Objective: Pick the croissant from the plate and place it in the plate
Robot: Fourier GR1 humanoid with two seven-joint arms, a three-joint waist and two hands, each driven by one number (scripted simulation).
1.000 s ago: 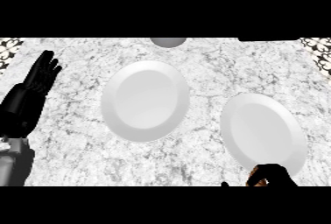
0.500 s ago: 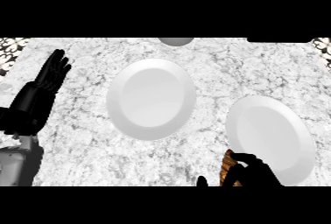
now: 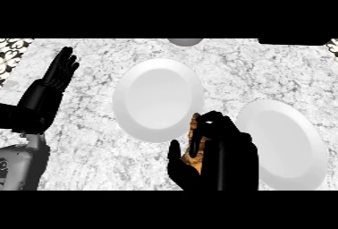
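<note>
On the left side the left hand point(image 3: 46, 96) rests w/ fingers straight up, holding nothing. Next comes the middle plate point(image 3: 158, 100), then the right hand point(image 3: 214, 156) curled round the croissant point(image 3: 195, 139), up off the far-right plate point(image 3: 284, 143) & just beside the middle one. I think it's the carry step: next move it over the middle plate, go down, then let go.

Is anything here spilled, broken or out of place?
Nothing stands out. The croissant is off its plate only because the right hand holds it, between two bare white plates. The left hand rests open at the left.
</note>
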